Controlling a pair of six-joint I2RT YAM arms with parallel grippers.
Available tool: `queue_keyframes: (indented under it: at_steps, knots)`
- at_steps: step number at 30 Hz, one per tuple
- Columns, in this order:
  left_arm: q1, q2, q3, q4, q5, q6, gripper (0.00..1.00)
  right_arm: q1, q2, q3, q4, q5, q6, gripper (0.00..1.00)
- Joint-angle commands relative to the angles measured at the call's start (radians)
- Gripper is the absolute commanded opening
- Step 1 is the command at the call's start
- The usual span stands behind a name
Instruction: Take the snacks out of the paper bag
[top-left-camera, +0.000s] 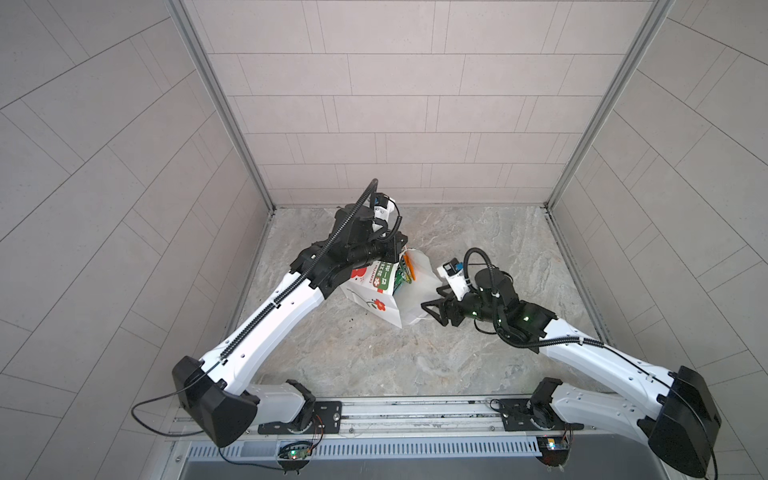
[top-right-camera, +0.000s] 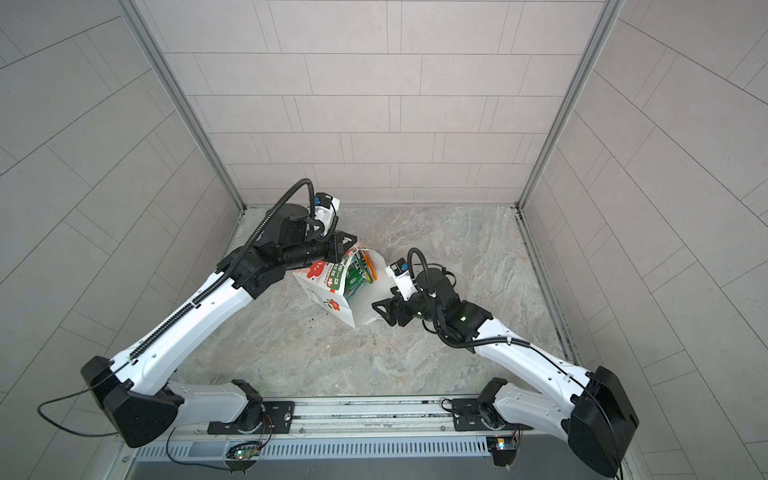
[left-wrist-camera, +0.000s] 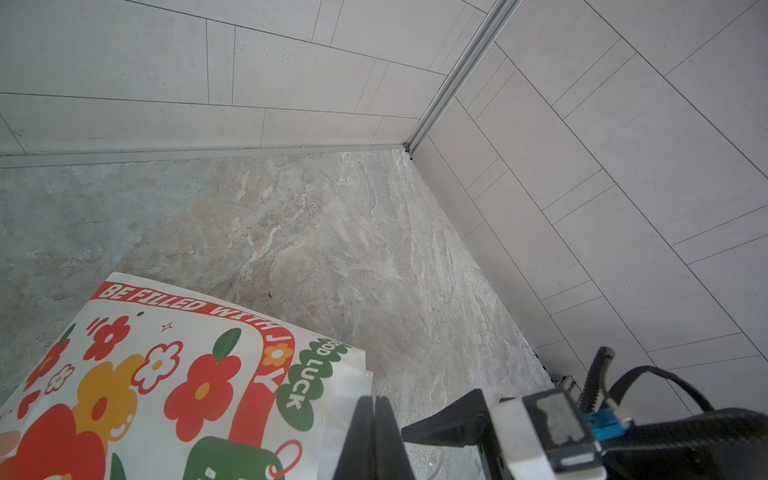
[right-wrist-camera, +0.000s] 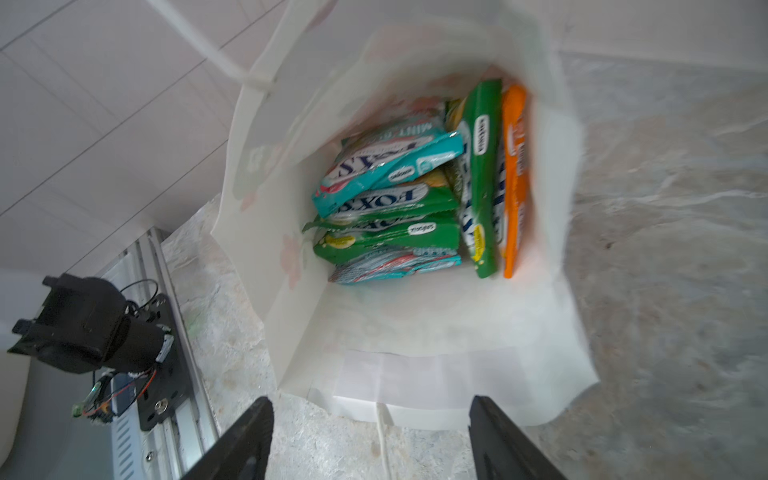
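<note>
- fingers (right-wrist-camera: 249, 436) of the right gripper (right-wrist-camera: 370, 399), in the right wrist view, stood wide apart and empty at the mouth of the paper bag (right-wrist-camera: 415, 332); the snacks (right-wrist-camera: 395, 199) lay stacked deep inside, a teal pouch (right-wrist-camera: 386, 166) outermost.
- left wrist view: fingers (left-wrist-camera: 365, 436) of the left gripper (left-wrist-camera: 372, 401) were clenched beside the bag's white edge; paper between them could not be confirmed.
- in both top views the bag lay tilted on the table (top-left-camera: 478, 249), mouth toward the right gripper.
- judgement: enter centred, clear of the rim, and pinch the teal pouch's near edge; glossy film may slip, and an unsteadied bag would slide.
</note>
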Motion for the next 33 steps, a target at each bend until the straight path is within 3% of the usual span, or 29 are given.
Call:
queue_keyframes:
  at_steps: [1, 13, 16, 23, 33]
  knots:
    - [-0.006, -0.034, 0.003, 0.043, -0.012, -0.023, 0.00, 0.031, 0.065, 0.045, 0.008, -0.052, -0.040, 0.72]
    - [-0.008, -0.039, 0.016, 0.038, 0.017, -0.034, 0.00, 0.040, 0.321, 0.173, 0.004, 0.018, -0.087, 0.54]
    - [-0.008, -0.041, 0.018, 0.034, 0.023, -0.032, 0.00, 0.040, 0.373, 0.209, 0.009, 0.089, -0.081, 0.49]
    - [-0.007, -0.044, 0.023, 0.015, 0.033, -0.027, 0.00, 0.037, 0.441, 0.220, 0.146, 0.247, -0.029, 0.46]
    - [-0.010, -0.047, 0.036, -0.008, 0.056, -0.023, 0.00, 0.038, 0.528, 0.227, 0.305, 0.330, -0.023, 0.36]
